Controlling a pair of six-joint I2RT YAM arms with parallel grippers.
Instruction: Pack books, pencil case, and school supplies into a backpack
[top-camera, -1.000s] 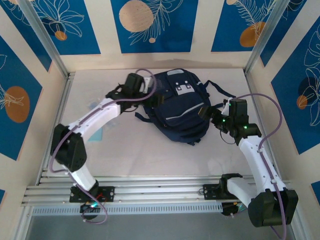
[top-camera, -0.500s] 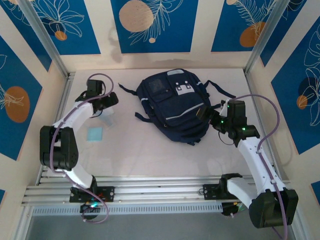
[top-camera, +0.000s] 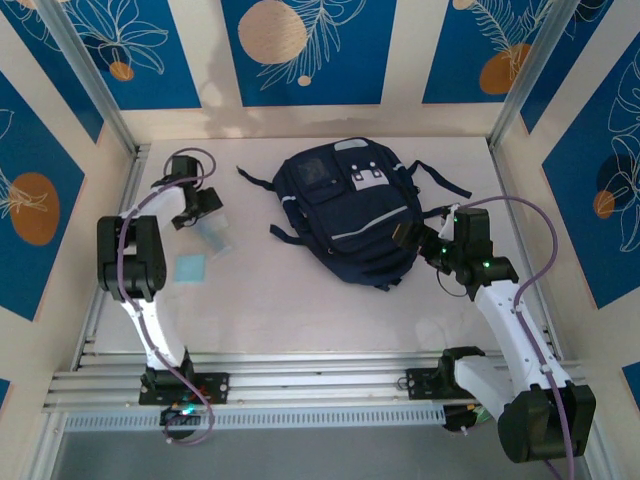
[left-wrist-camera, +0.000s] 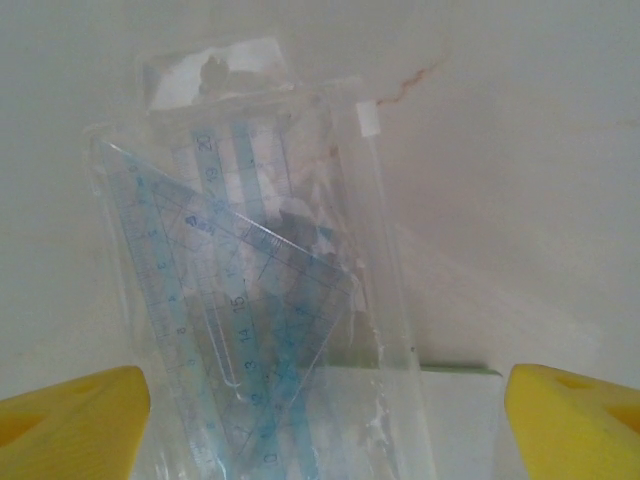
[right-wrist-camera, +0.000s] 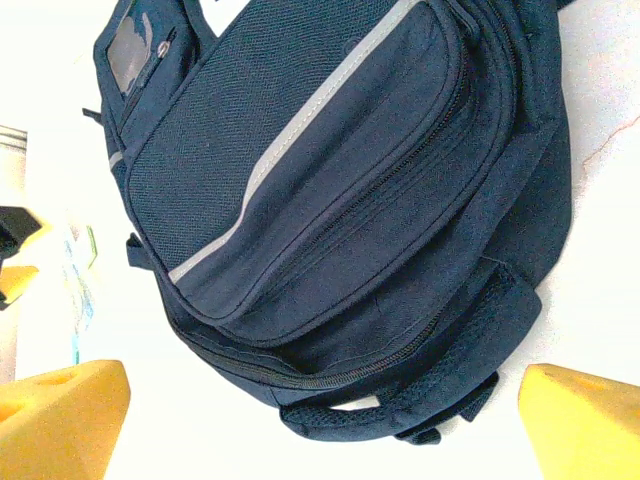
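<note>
Two robot arms flank a navy backpack (top-camera: 345, 210) lying front-up at the centre of a white table (top-camera: 300, 300), seen from overhead. At the bag's 9 o'clock, the left gripper (top-camera: 205, 207) hangs at the far end of a clear pouch (top-camera: 216, 236) of blue-marked rulers and set squares, its jaws spread wide and gripping nothing. Its wrist camera shows the pouch (left-wrist-camera: 250, 290) flat on the table, running down between the yellow tips of the left gripper (left-wrist-camera: 320, 425). A light-blue pad (top-camera: 190, 268) lies near the pouch, at the backpack's 8 o'clock. At 4 o'clock, the right gripper (top-camera: 418, 240) faces the bag's lower end, jaws fully apart and empty. From its wrist, the backpack (right-wrist-camera: 330, 190) with its pale grey stripe lies ahead of the right gripper (right-wrist-camera: 320, 420), clear of both tips.
</note>
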